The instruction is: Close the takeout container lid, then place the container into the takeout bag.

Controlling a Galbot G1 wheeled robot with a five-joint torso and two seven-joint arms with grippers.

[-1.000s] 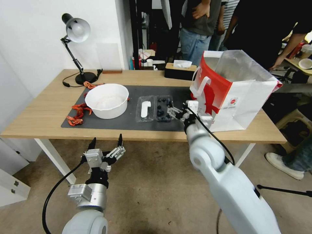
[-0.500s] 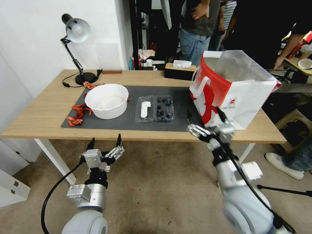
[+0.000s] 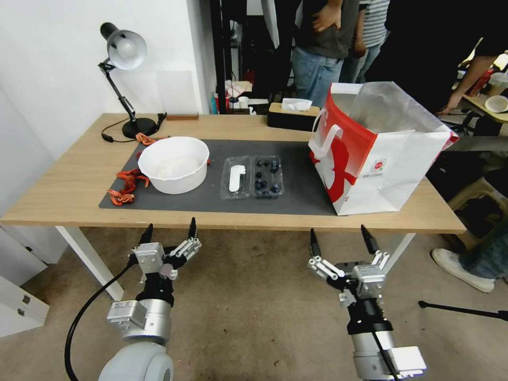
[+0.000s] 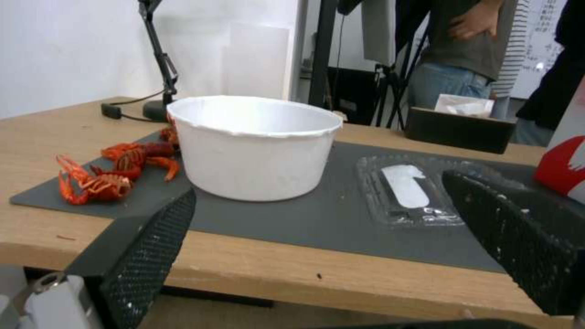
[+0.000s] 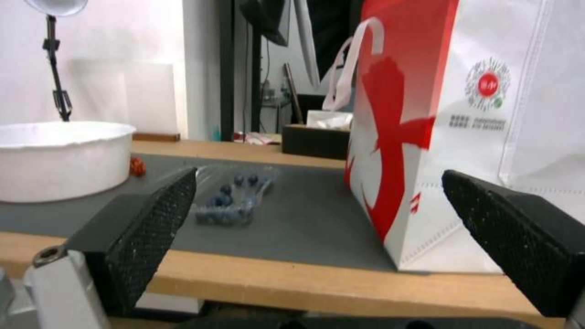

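Our right gripper (image 3: 339,239) and left gripper (image 3: 169,227) are held spread and empty in front of the table's near edge, above table height. On the dark mat, the small clear plastic clamshell container (image 3: 266,177) of blueberries lies open, its labelled lid (image 3: 237,178) flat to its left. The boxy red-and-white paper bag (image 3: 370,153) stands open-mouthed to the right, probably ready to receive it.

The takeout container (image 3: 266,177) is a small clear plastic clamshell lying open and flat on the dark mat. Its tray half holds dark blueberries. The lid (image 3: 236,178) lies flat beside the tray and bears a white label. The takeout bag (image 3: 370,145) stands upright near the container, red and white, mouth open, with flat white handles.
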